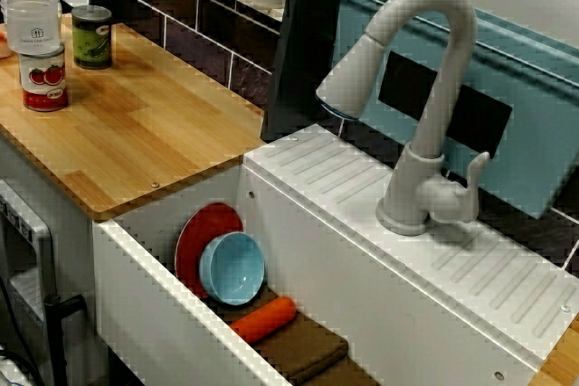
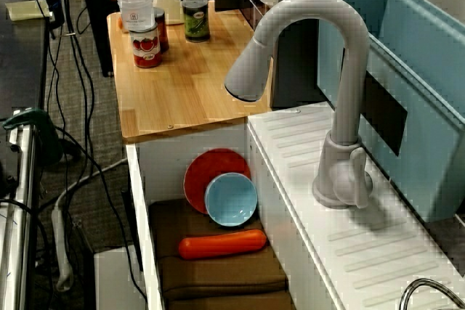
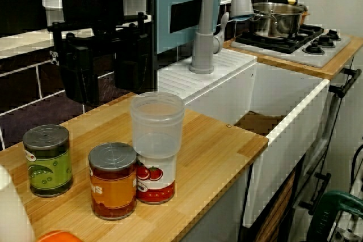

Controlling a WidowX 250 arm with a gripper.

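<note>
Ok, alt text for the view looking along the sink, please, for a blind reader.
A white sink holds a red plate and a blue bowl leaning at its far end, with an orange carrot-shaped piece lying on a brown cloth. A grey faucet arches over it; cans stand on the wooden counter beyond.

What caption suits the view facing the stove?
Clear tub stacked on a tomato can, orange can and green can beside, sink and stove beyond.

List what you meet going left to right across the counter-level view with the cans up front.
green can → orange can → tomato can → faucet → steel pot
</note>
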